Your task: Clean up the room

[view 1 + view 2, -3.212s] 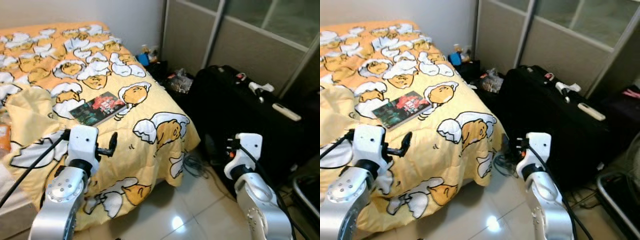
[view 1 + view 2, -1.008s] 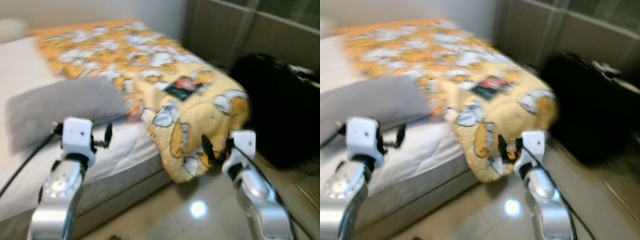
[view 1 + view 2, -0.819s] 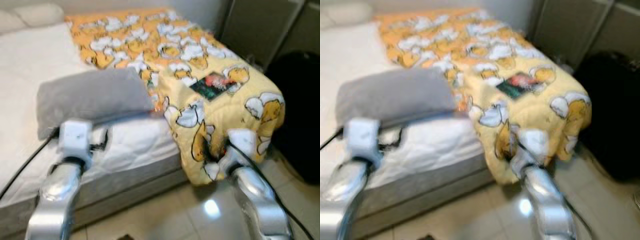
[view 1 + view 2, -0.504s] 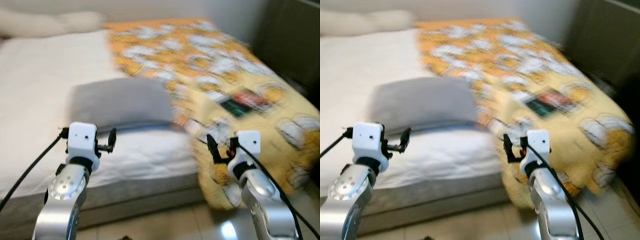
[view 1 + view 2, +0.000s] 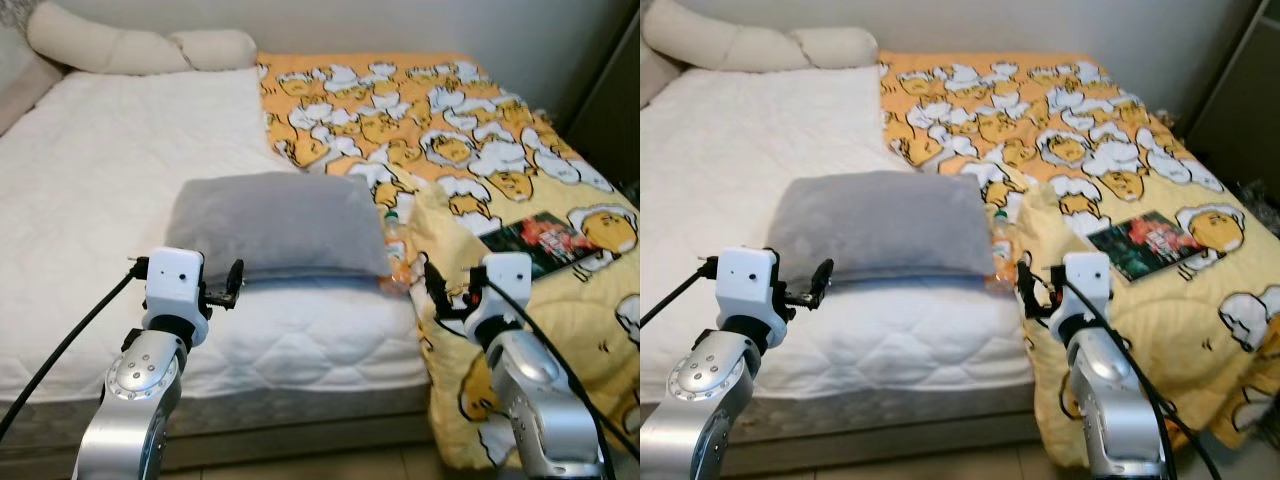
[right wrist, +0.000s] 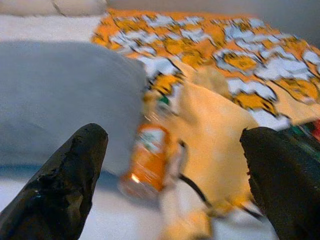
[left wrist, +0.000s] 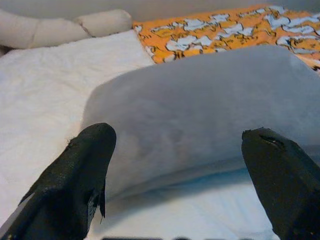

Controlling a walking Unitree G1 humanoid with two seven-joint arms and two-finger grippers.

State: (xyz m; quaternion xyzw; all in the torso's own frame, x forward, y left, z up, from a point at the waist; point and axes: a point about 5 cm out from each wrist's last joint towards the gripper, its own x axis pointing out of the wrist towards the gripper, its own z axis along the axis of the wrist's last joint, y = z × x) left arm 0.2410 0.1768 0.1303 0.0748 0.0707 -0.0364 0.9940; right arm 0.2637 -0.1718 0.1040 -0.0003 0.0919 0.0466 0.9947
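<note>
Bedding takes up most of the scene: a white quilted mattress (image 5: 100, 180) with a grey rectangular pillow (image 5: 275, 225) lying flat near its front edge, and a yellow-orange cartoon-print duvet (image 5: 470, 130) covering the right part of the bed and spilling over its right front corner. Two long cream bolster pillows (image 5: 130, 50) lie against the pale wall at the head.

Tucked between the grey pillow and a raised fold of the duvet lies a plastic bottle (image 6: 147, 157) of orange drink with a green cap, on its side; the head views show nearly all of it at the pillow's right edge. A dark-covered book (image 5: 1150, 245) rests on the duvet further right, well apart from the bottle.

Both arms are held up in front of the bed. The left gripper (image 7: 185, 175) faces the grey pillow with its two black fingers spread wide, holding nothing. The right gripper (image 6: 172, 185) points at the bottle and the duvet fold, its fingers likewise wide apart and empty.

A grey bed base and a strip of light tile floor show below the mattress.
</note>
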